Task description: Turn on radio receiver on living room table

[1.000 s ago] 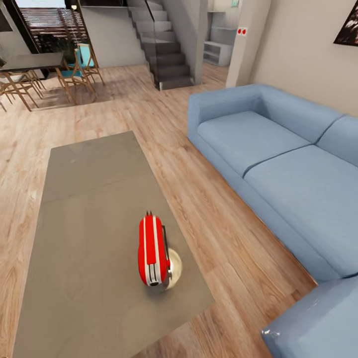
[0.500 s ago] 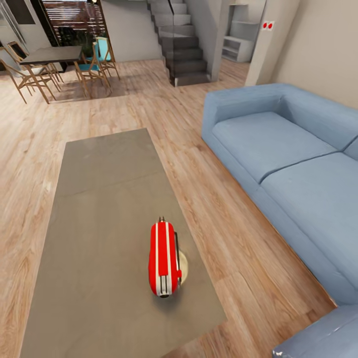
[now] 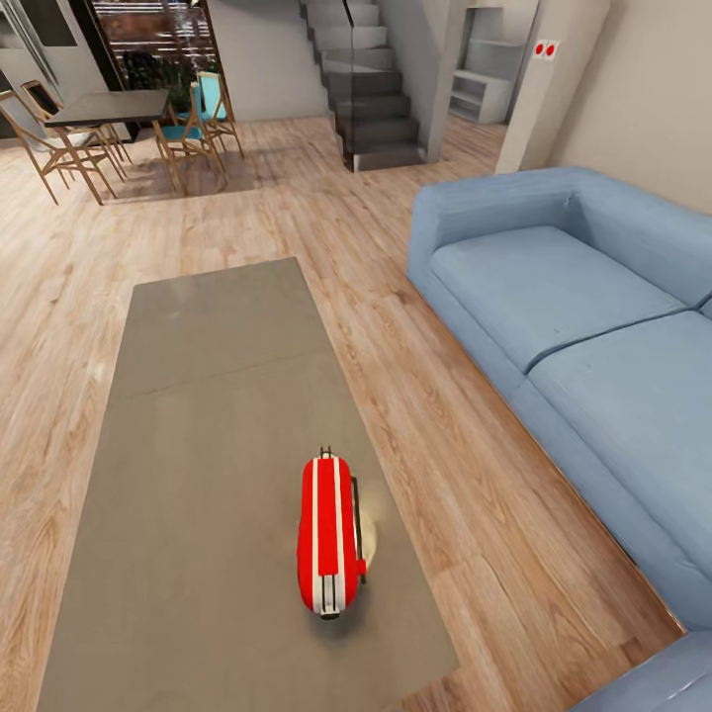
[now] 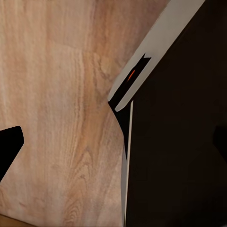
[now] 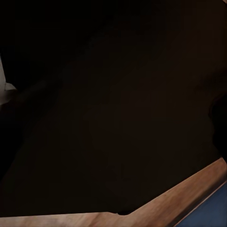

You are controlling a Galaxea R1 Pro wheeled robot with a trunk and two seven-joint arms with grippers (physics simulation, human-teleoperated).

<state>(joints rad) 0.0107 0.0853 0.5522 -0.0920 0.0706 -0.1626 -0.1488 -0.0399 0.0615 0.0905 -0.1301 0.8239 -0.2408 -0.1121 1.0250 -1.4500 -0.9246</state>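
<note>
Light wood plank floor [image 3: 247, 218] across the living room, with a blue sofa [image 3: 583, 326] along the right and a staircase [image 3: 361, 79] beyond. Low grey worktop [image 3: 198, 396] at centre-left, carrying the red radio receiver [image 3: 326, 534] on edge near its close right corner. State of either claw impossible to tell.
</note>
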